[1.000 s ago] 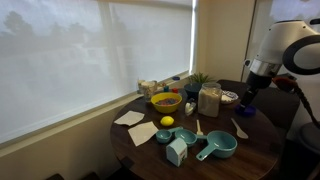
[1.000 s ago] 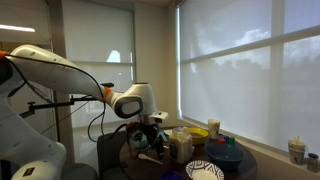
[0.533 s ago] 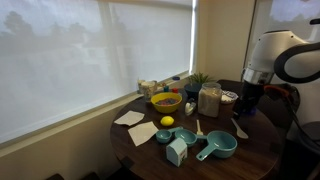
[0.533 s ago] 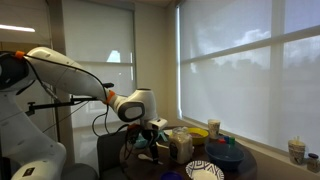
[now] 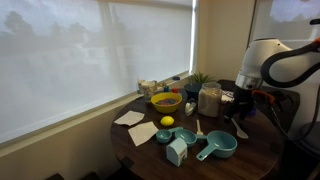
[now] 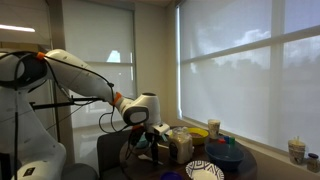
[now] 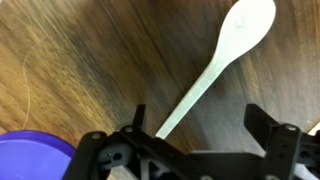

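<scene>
Pale roller blinds (image 5: 90, 60) cover the wide window behind a round, dark wood worktop (image 5: 255, 158). Near its left edge lie paper napkins (image 5: 129, 118), then a yellow bowl (image 5: 166, 101) with a lemon (image 5: 167, 122) in front, teal measuring cups (image 5: 215, 148) and a jar (image 5: 209, 100). Farthest right, the white spoon (image 7: 210, 70) lies flat on the grain near a purple plate (image 7: 30, 160). The jaws hang over its handle, spread wide apart and holding nothing.
</scene>
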Controlling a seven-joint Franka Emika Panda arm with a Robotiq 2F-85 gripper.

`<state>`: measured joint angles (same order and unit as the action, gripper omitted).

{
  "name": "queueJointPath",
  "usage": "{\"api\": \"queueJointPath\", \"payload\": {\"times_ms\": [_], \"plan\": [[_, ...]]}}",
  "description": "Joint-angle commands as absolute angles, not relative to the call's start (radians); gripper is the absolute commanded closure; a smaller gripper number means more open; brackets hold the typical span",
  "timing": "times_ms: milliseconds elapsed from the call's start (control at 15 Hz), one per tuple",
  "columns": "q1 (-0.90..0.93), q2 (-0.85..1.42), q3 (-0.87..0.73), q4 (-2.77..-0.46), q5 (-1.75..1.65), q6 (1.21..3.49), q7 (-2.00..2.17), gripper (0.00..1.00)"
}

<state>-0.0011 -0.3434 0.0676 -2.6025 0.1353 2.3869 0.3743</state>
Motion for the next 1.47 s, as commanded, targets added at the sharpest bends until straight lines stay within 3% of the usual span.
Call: {"api": "queueJointPath", "payload": {"times_ms": [0,800,933,1200,1267,1333,1400], "plan": [[0.012,-0.275,0.076,-2.544,0.2,2.387,0.416,0.0],[0.011,-0.242,0.105,-2.474,0.174,2.226,0.488,0.0],[0.014,-0.237,0.109,-2.471,0.183,2.22,0.492,0.26],[0.011,-0.231,0.115,-2.468,0.174,2.215,0.507,0.56],[0.01,-0.232,0.114,-2.468,0.171,2.213,0.51,0.58],[0.008,-0.232,0.113,-2.466,0.17,2.213,0.511,0.48],[0.007,-0.233,0.112,-2.465,0.167,2.212,0.514,0.63]]}}
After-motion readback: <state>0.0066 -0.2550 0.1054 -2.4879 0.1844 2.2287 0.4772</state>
